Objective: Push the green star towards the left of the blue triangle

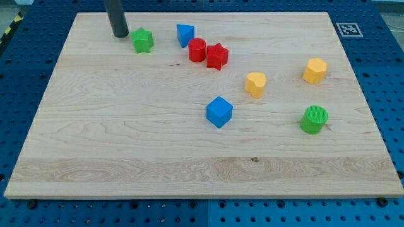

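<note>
**Green star near the view's top left, my tip just beside it**

Pale wood makes up the table [126, 145], a smooth board with fine grain running across the view, set on a blue perforated base [391, 94]. On my screen the dark rod comes down from the view's top, and my tip [119, 35] rests on the board just to the view's left of the green star [143, 41], a narrow strip of wood showing between them; I cannot tell whether they touch. This arm carries no gripper, only the plain round rod, so nothing is held.

To the view's right of the star, with bare wood between, sits the blue triangle [185, 34]. Just below and right of it the red cylinder [197, 50] and the red star [216, 56] stand side by side, apparently touching. Toward the middle lies the blue cube [219, 111]. Farther right are a yellow block [255, 84], a yellow hexagon [314, 70] and a ribbed green cylinder [314, 120]. All blocks look like matte plastic.
</note>
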Robot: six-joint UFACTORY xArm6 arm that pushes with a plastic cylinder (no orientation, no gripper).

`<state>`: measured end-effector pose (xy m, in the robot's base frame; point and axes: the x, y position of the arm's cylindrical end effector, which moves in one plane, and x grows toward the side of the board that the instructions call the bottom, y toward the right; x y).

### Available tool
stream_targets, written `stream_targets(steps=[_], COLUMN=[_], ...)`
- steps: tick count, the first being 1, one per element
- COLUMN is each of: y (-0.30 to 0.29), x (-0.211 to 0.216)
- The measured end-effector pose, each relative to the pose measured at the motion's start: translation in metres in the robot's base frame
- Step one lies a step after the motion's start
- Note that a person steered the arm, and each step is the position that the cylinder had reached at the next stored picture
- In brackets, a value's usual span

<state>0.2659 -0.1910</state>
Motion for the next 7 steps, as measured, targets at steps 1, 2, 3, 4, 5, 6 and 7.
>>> stream_targets(steps=[1,2,3,4,5,6,7], y=[-0.024,-0.034,-0.034,-0.033,-0.021,-0.003,0.012], x=[0.0,0.008,0.028,0.046,0.051,0.051,0.042])
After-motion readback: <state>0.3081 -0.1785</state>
